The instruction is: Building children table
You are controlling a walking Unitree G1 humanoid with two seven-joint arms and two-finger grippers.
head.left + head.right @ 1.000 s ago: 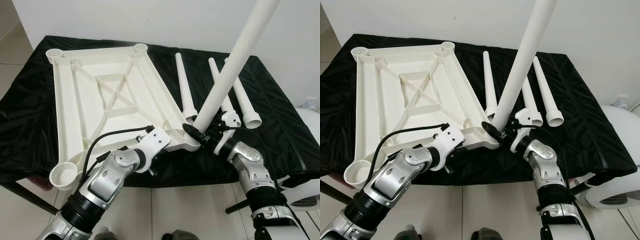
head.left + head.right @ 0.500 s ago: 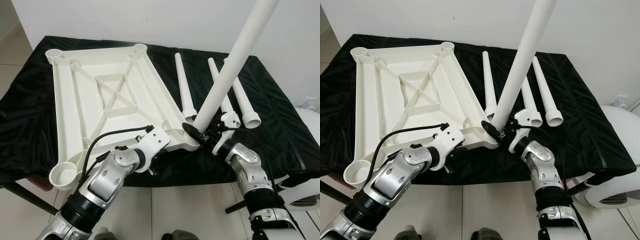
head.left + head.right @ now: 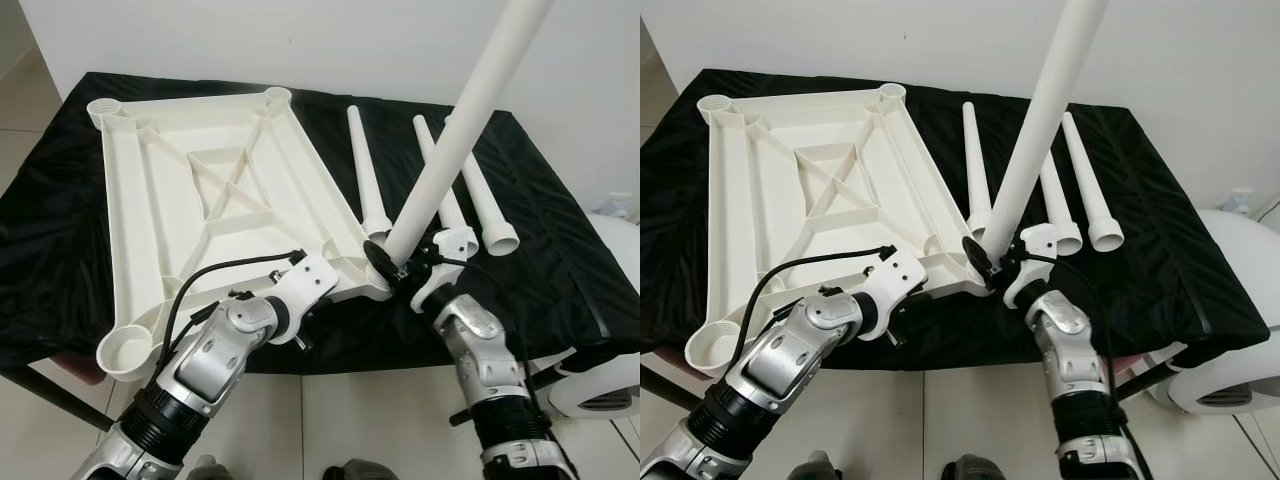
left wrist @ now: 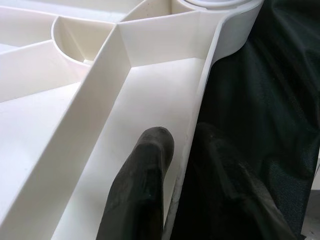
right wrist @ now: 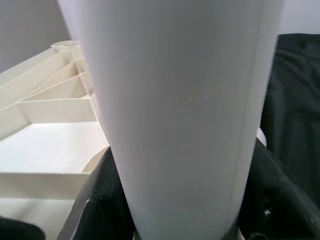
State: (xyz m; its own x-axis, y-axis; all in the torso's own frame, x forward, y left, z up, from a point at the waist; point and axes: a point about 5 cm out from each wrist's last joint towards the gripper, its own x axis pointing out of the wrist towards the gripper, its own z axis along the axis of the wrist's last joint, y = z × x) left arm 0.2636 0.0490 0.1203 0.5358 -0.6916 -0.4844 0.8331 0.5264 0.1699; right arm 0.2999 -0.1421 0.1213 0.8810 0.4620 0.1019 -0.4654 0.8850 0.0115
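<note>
– Where's the leg (image 3: 452, 150)?

– Clamped low in my right gripper (image 3: 398, 268), tilted over the tabletop's (image 3: 190, 190) near corner socket.

– Tricky?

– Light, stiff, smooth plastic, top-heavy probably. My left gripper (image 4: 187, 165) pinches the tabletop's rim.

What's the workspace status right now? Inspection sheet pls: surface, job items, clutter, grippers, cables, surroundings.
Surface: table under a black cloth.
Job's things: white tabletop lies underside up, ribs showing; three loose legs lie side by side on the cloth to its right; one held leg stands tilted, foot at the near right corner socket.
Clutter: nothing seen.
Grippers: left gripper pinches the tabletop's near edge wall, one finger inside, one outside; right gripper is clamped on the held leg's base.
Cables: black cable loops over the left forearm.
Surroundings: white wall behind, tiled floor, a white rounded object at the right.
</note>
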